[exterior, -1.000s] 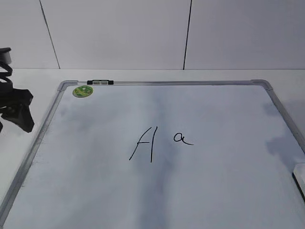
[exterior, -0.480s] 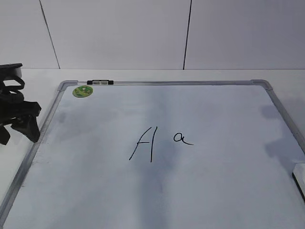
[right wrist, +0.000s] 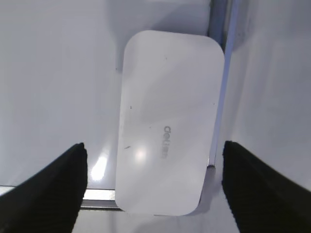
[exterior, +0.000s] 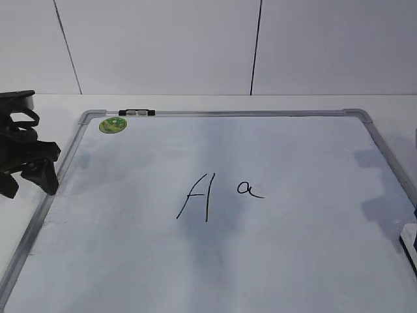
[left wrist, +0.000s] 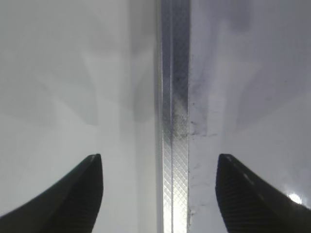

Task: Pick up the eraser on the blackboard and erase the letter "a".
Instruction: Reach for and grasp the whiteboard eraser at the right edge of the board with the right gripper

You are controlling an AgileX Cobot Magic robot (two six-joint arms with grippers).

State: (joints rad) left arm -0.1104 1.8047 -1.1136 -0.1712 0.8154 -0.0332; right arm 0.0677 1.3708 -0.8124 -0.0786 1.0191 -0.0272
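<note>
White plastic, the eraser [right wrist: 167,121] lies flat in the centre of the right wrist view, directly below the right tool [right wrist: 155,187], whose two dark fingers stand wide apart on either side of it and hold nothing. The eraser sits in the blackboard's corner, its right edge against the silver frame [right wrist: 219,97] and its near end over the bottom rail. In the exterior view only a sliver of it shows at the lower right edge [exterior: 410,238].

Risk one: the frame rail lies tight beside the eraser, so a descending finger may land on the metal instead of clearing it, tipping the tool or pushing the eraser aside. Risk two: the smooth rounded shell may slip out of a shallow or off-centre pinch.

The left tool [left wrist: 160,194], at the left edge of the exterior view, also has its fingers spread and empty, straddling the blackboard's left frame rail [left wrist: 175,121]. It is well apart from the work; it poses a hazard only if it bears on the rail and shifts the blackboard [exterior: 130,261].

Further up the surface, the letter "a" [exterior: 249,190] sits at mid-frame, near the capital "A" [exterior: 197,196] to its left. Risk three: a broad or misaligned wipe could smear the wrong letter. The green magnet [exterior: 113,124] at the upper left corner is clear of any likely path.
</note>
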